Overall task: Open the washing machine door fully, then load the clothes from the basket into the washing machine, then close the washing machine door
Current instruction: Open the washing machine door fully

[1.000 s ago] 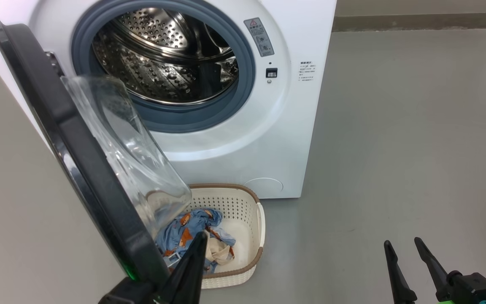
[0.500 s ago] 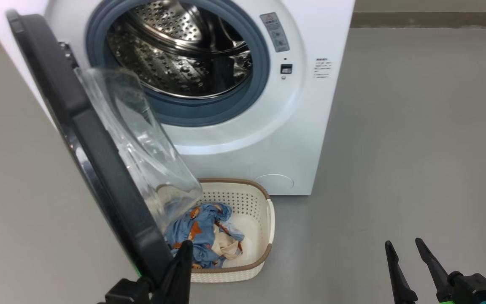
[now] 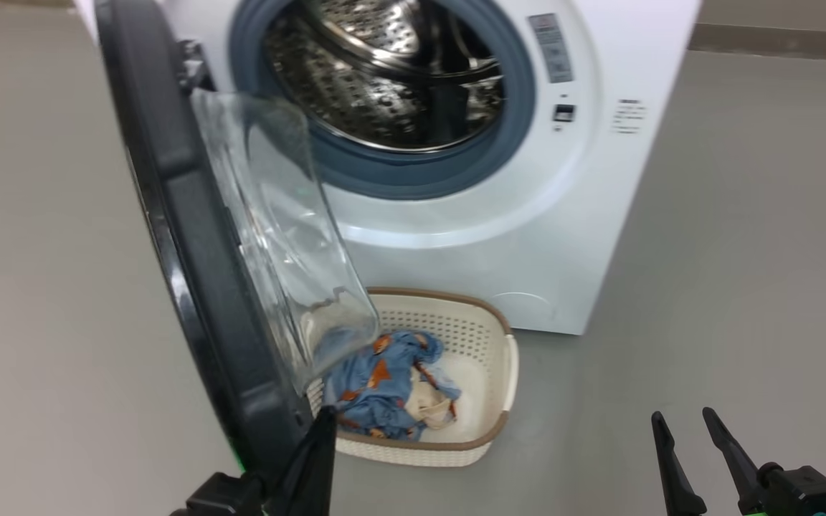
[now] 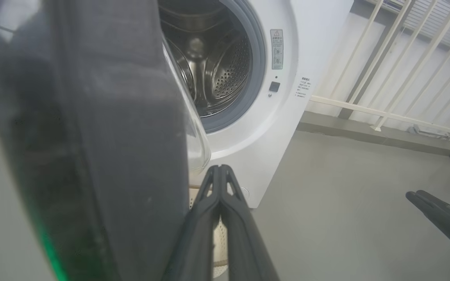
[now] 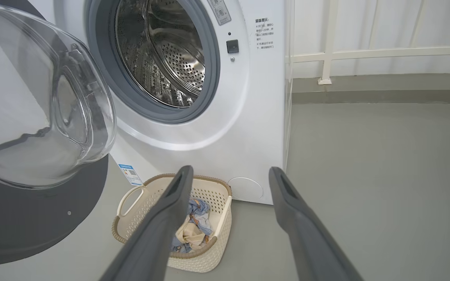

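touching, perhaps, the washing machine door [image 3: 194,236]: closed left gripper [image 3: 326,417]

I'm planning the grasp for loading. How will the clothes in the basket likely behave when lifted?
The clothes lie crumpled in soft folds, so they will probably be floppy and drape. The blue printed fabric and cream piece look tangled, so they may lift together or trail. The basket looks like light plastic; it might shift if fabric snags.
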`<state>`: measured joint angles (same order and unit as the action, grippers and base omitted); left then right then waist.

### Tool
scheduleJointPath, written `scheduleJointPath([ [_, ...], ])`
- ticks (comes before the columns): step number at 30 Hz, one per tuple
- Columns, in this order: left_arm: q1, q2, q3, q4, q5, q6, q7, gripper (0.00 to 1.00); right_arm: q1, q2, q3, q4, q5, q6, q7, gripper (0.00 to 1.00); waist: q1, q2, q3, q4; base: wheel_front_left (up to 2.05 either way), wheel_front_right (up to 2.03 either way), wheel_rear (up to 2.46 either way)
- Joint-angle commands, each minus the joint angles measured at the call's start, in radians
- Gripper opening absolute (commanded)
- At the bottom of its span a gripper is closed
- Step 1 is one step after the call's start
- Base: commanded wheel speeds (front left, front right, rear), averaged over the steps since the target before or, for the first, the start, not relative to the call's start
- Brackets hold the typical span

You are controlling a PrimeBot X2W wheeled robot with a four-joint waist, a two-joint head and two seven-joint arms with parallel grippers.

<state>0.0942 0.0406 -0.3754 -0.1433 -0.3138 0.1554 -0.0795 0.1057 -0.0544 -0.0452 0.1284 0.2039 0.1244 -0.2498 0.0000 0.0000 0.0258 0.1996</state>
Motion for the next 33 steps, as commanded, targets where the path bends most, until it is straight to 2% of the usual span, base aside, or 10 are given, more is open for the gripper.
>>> scheduleJointPath([
  [1,-0.058,0.011,0.065,-0.024,0.0,0.026,-0.012,0.0,-0.024,-0.004,0.027,-0.019,0.012,0.006,-0.012,1.0,0.0,0.0,0.012,0.047,0.0,0.0,0.0],
  [9,-0.083,0.015,0.155,0.009,-0.035,0.065,-0.047,0.0,-0.044,-0.007,0.04,-0.015,0.008,0.006,-0.012,1.0,0.0,0.0,0.041,0.143,0.0,0.0,0.0],
  [16,-0.146,0.032,0.268,0.12,-0.077,0.088,-0.115,0.0,-0.059,-0.018,0.057,-0.01,0.005,0.006,-0.012,1.0,0.0,0.0,0.068,0.178,0.0,0.0,0.0],
  [27,-0.312,0.06,0.46,0.396,-0.128,0.082,-0.181,0.0,-0.058,-0.03,0.076,0.005,0.012,0.006,-0.012,1.0,0.0,0.0,0.083,0.169,0.0,0.0,0.0],
  [33,-0.373,0.075,0.586,0.457,-0.07,0.054,-0.182,0.0,-0.056,-0.025,0.076,0.011,0.017,0.006,-0.012,1.0,0.0,0.0,0.08,0.147,0.0,0.0,0.0],
])
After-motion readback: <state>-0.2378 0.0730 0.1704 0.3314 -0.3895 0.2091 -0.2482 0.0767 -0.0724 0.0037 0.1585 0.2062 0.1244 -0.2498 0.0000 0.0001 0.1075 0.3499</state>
